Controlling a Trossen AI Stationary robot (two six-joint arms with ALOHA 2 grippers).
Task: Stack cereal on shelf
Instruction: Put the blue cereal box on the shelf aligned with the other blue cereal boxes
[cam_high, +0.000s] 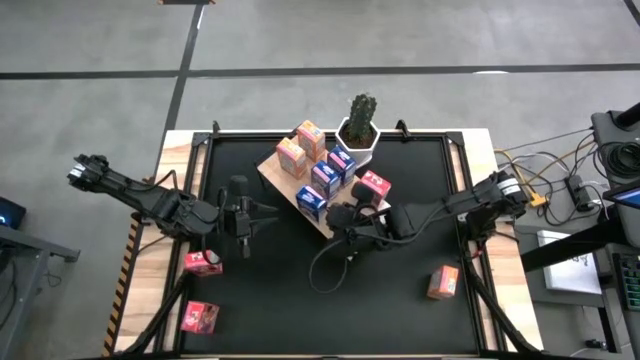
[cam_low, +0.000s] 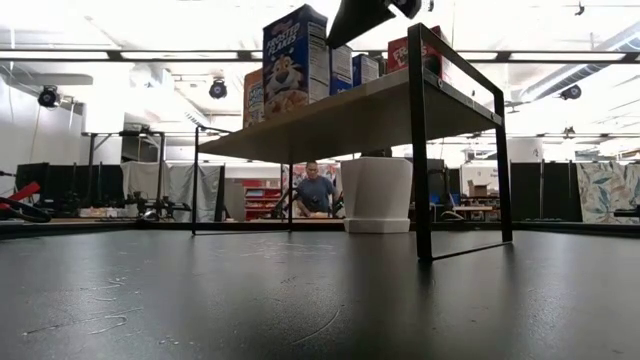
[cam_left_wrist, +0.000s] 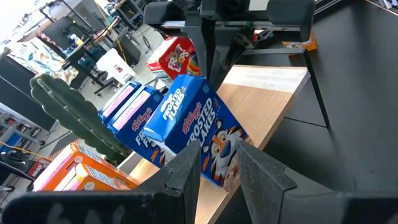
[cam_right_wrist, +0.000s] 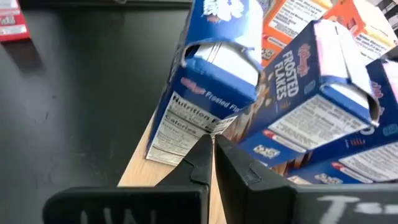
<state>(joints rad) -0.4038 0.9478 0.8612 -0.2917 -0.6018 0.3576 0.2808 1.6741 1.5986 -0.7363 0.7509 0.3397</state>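
Cereal (cam_high: 325, 170) mostly stood on the shelf (cam_high: 272, 170), blue, orange and pink boxes in a cluster near the cactus (cam_high: 361, 118); three more lay on the black tabletop (cam_high: 400, 300), two pink (cam_high: 203, 263) near your left arm, one orange (cam_high: 442, 282) near your right; right gripper (cam_right_wrist: 213, 146) was pinched fully closed, empty, just beside a blue box (cam_right_wrist: 205, 74) at the shelf edge; left gripper (cam_left_wrist: 214, 165) was part open, holding nothing, aimed at the shelf; boxes looked light, hollow, crushable, tippy; grip them across the broad faces, gently.
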